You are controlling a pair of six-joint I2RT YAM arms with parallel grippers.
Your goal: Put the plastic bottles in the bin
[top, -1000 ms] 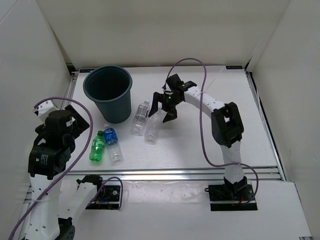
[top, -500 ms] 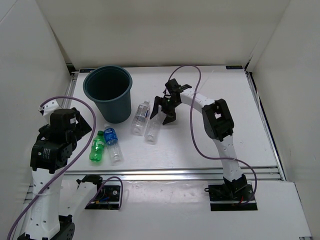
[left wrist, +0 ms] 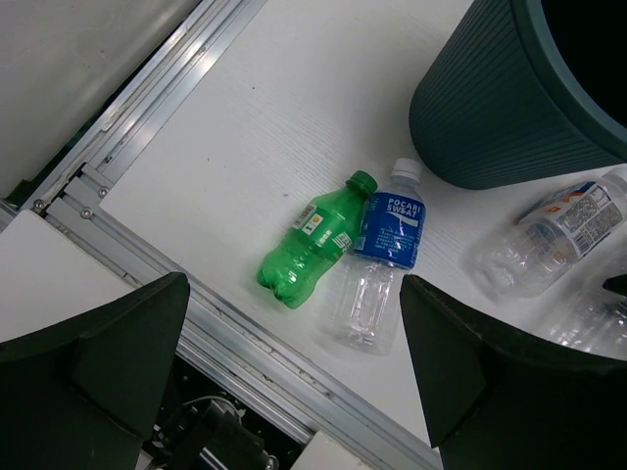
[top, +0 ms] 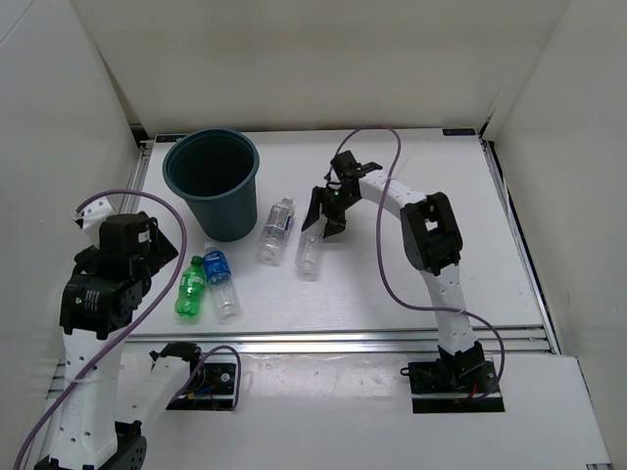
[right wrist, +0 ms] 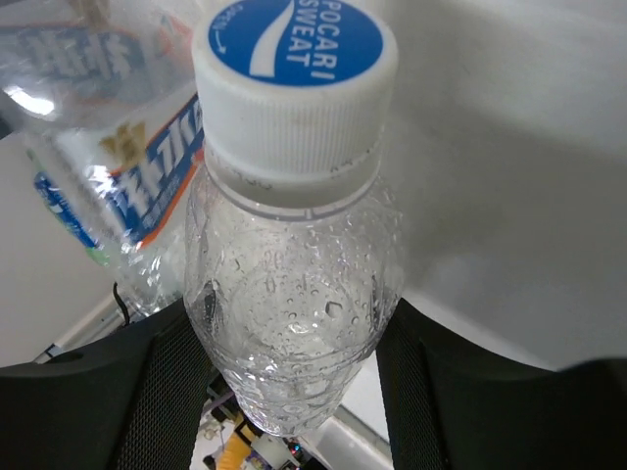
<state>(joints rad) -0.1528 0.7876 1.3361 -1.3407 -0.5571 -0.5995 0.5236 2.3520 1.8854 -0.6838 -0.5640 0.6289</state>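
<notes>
The right claw [top: 323,225] clamps a clear bottle [right wrist: 292,294] (white cap [right wrist: 294,69] facing its camera); the left claw [left wrist: 294,313] hangs wide above the counter [left wrist: 245,127].

Overhead and left-wrist views share green bottle [top: 191,287].

White table [top: 392,284], plain white walls [top: 294,59]

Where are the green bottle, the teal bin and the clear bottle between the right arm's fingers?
green bottle [left wrist: 294,264]: left wrist view, on its lower body.
teal bin [top: 227,215]: top external view, on its outer wall.
clear bottle [right wrist: 294,323]: right wrist view, on its shoulder below the cap.
</notes>
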